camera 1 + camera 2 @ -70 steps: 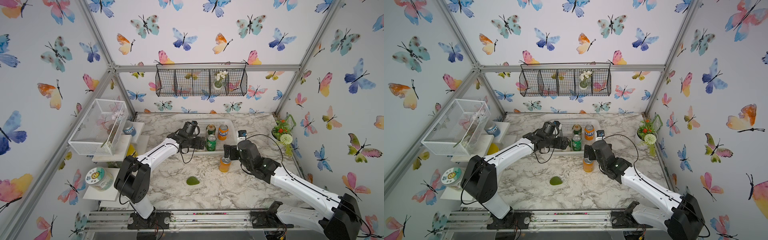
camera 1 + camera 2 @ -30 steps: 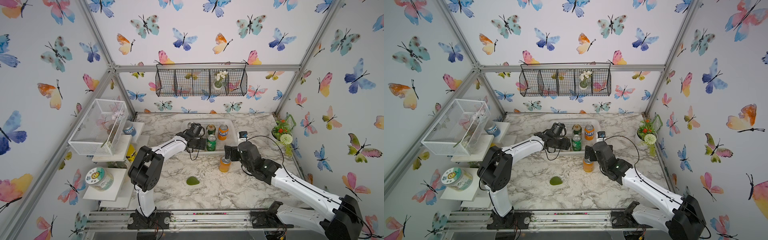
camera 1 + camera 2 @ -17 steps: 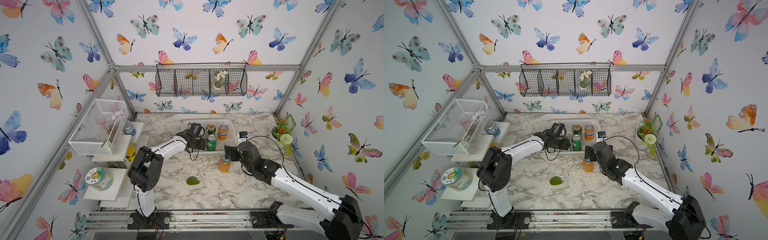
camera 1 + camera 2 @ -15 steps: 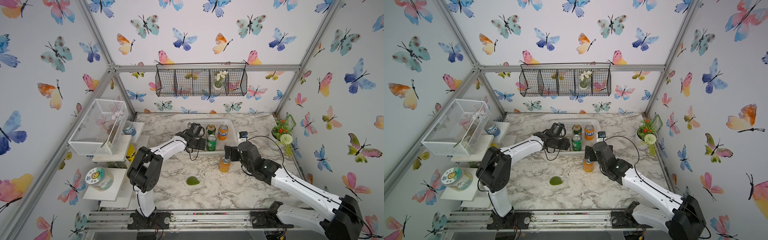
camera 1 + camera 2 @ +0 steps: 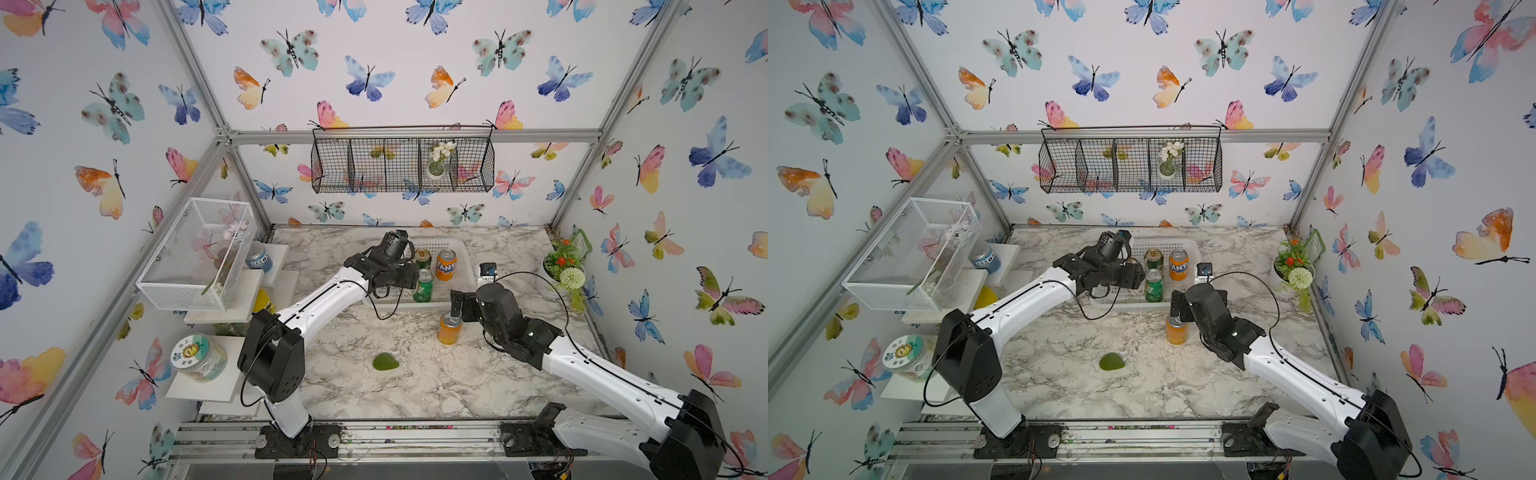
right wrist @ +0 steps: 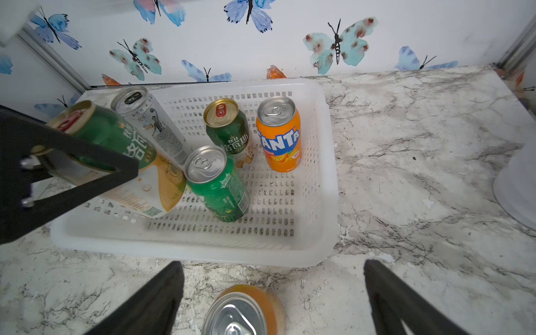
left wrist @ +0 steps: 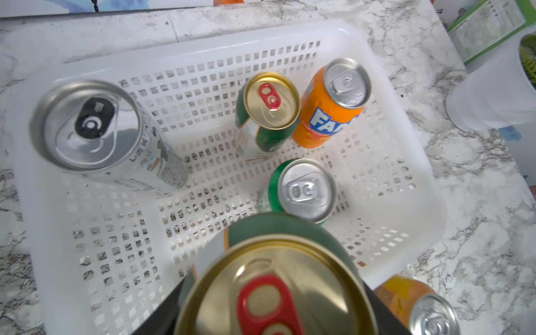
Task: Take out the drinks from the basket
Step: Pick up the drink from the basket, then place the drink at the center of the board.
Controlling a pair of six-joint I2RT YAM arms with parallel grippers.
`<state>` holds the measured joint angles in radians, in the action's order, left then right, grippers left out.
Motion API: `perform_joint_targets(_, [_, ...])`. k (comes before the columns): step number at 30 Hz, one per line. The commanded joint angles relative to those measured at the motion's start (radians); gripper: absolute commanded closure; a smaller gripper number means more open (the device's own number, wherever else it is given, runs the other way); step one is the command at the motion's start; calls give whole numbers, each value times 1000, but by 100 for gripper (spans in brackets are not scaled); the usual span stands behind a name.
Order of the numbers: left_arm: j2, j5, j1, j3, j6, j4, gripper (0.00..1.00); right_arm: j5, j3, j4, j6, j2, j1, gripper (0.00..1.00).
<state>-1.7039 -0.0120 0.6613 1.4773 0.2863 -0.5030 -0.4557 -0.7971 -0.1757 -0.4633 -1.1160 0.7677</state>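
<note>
The left end effector (image 5: 405, 276) is clenched around a tilted gold-top can (image 6: 116, 145), lifted well above the basket (image 6: 188, 246) floor. The right end effector (image 6: 271, 265) hangs released, fingers wide above and clear of an orange can standing on the surface (image 5: 415, 386) just in front of the basket. Carrying the slanted can may knock the green can over or snag the basket's front wall. A careless descent of the right fingers may topple the orange can.

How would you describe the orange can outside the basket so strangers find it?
Find the white basket on the marble table. Before its near rim stands an orange can on bare marble. The other orange can stands inside the basket.
</note>
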Motion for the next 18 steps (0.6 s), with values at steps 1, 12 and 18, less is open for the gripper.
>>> perform_joint_targets(1, [96, 45, 46, 28, -31, -13, 37, -76, -14, -15, -10, 28, 7, 0])
perform_joint_targets(12, [273, 84, 141, -147, -1, -19, 37, -195, 4, -27, -31, 96, 5, 1])
perform_joint_targets(18, [250, 87, 196, -231, 37, 1, 38, -204, 9, -27, -42, 99, -1, 1])
